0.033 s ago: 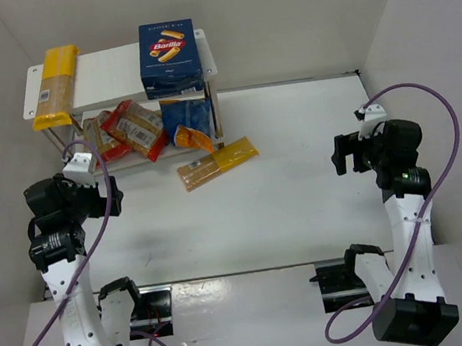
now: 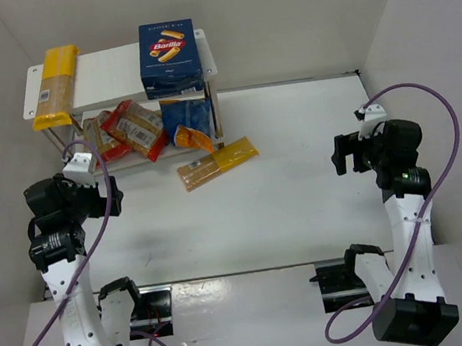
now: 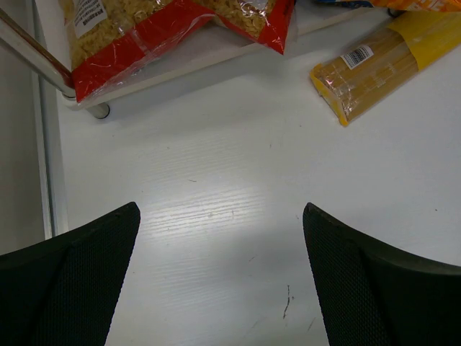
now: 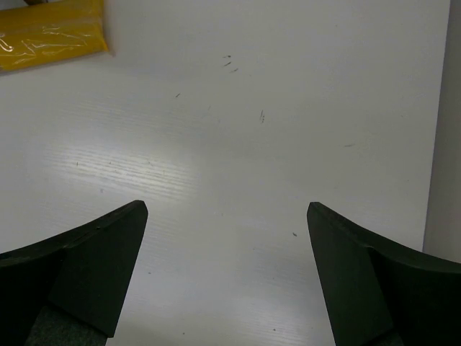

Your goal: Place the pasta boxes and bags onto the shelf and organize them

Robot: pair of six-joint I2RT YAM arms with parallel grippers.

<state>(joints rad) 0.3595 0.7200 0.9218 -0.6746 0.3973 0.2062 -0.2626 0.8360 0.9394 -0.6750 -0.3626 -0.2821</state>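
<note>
The white shelf [image 2: 109, 70] stands at the back left. On its top board lie a yellow spaghetti bag [image 2: 56, 86] at the left and the dark blue Barilla box [image 2: 170, 58] at the right. The lower board holds two red-orange bags [image 2: 135, 130] and a blue bag [image 2: 187, 123]. A second spaghetti bag [image 2: 217, 163] [image 3: 382, 65] [image 4: 50, 32] lies on the table by the shelf's right legs. My left gripper [image 2: 103, 197] [image 3: 220, 274] hovers open in front of the shelf, over bare table. At the right, far from the shelf, my right gripper [image 2: 348, 154] [image 4: 227, 274] is open and empty.
White walls close in the table on the left, back and right. A shelf leg [image 3: 36, 58] and a red-orange bag [image 3: 144, 29] sit just ahead of my left fingers. Two small black fixtures [image 2: 345, 281] sit at the near edge between the arm bases.
</note>
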